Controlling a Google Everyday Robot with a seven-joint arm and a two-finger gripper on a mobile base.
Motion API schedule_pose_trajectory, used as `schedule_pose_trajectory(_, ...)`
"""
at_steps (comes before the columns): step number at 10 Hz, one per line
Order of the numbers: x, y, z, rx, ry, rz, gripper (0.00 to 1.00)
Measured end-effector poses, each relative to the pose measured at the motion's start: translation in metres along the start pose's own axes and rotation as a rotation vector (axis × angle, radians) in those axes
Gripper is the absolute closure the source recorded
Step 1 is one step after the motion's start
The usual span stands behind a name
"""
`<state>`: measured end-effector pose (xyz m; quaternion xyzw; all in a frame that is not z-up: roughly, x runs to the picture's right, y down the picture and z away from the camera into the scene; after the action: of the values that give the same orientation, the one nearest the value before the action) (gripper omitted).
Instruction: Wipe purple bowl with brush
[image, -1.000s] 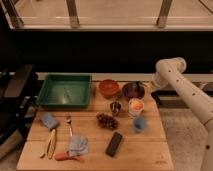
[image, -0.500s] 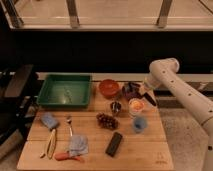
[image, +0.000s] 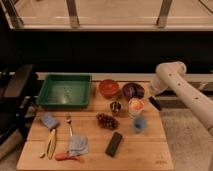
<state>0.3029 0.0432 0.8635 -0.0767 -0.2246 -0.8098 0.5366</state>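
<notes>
A single camera looked down on the wooden worktop (image: 145, 152) from above its near edge, at a middling distance, facing the dark wall and railing behind. The whole worktop fitted in frame, with the green tray (image: 64, 105) at far left. The arm (image: 185, 92) showed at frame right, its hand (image: 151, 98) just beside the purple bowl (image: 133, 90).

Matt wood worktop (image: 150, 152); end effector (image: 151, 99) at its right edge, on smooth white arm (image: 171, 76); glossy purple bowl (image: 133, 91) just beside it; shiny metal cup (image: 116, 106) farther off.
</notes>
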Motion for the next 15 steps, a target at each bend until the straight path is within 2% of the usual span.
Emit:
schedule_pose_trajectory(2, 0.002, 0.019, -0.004, -0.007, 0.01, 0.013, 1.0)
schedule_pose_trajectory(4, 0.013, 0.019, -0.006, -0.005, 0.025, -0.004, 1.0)
schedule_pose_trajectory(5, 0.018, 0.013, -0.004, 0.001, 0.03, -0.016, 1.0)
schedule_pose_trajectory(7, 0.03, -0.017, 0.0, 0.022, 0.036, -0.045, 1.0)
schedule_pose_trajectory(10, 0.026, -0.032, 0.003, 0.024, 0.022, -0.035, 1.0)
schedule_pose_trajectory(12, 0.019, -0.019, -0.001, 0.005, 0.017, -0.022, 1.0)
schedule_pose_trajectory(13, 0.016, -0.003, -0.007, -0.013, 0.02, -0.018, 1.0)
schedule_pose_trajectory(15, 0.022, 0.01, -0.011, -0.023, 0.034, -0.027, 1.0)
